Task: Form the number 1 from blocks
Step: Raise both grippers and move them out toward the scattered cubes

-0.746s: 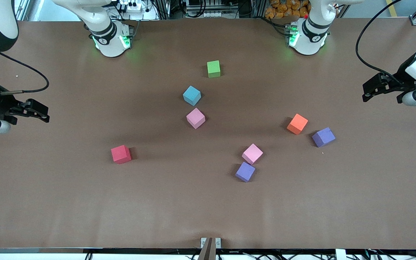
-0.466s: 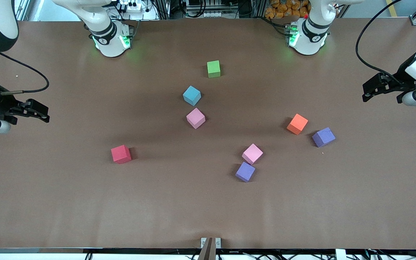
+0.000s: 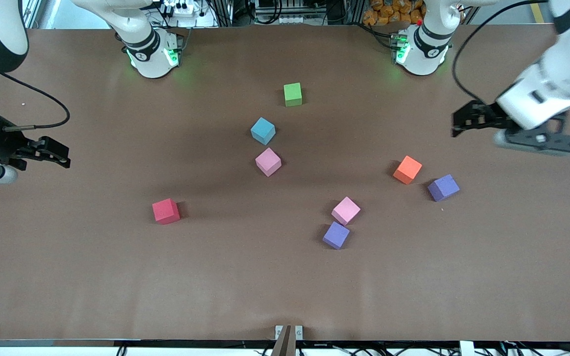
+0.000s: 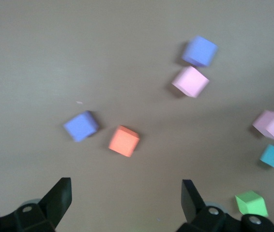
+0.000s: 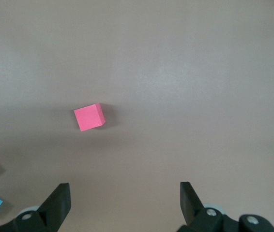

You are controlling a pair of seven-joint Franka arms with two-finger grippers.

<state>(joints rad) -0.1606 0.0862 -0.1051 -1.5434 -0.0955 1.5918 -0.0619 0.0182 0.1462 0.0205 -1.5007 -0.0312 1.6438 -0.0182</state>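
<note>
Right now, taking 12 o'clock as toward the arm bases, the right claw (image 3: 65, 159) hangs wide open and empty over the right arm's end of the bench (image 3: 285, 296). I judge it is parked there to keep the middle free.

The red block (image 3: 166, 211) sits alone at about 4 o'clock from that claw. It has bare bench on every side, so it looks like an easy pick.

At the centre the green block (image 3: 293, 94), the light blue block (image 3: 263, 130) and the upper pink block (image 3: 268, 161) run roughly from 12 to 6 o'clock. They are apart and crooked. To me they look like a loose start of the stroke of the 1. Open bench lies at 6 o'clock from that pink one, giving room to extend the line.

The lower pink block (image 3: 346, 210) lies at about 4 o'clock from the upper one. The near purple cube (image 3: 336, 235) is tight at its 7 o'clock, perhaps touching, so a grasp there risks nudging it.

The orange cube (image 3: 407, 169) and the outer purple cube (image 3: 443, 187) sit near each other, toward the left arm's end.

The left claw (image 3: 455, 126) is also spread open and holding nothing. It hovers over the bench at about 2 o'clock from the orange cube, well inside the bench edge.
</note>
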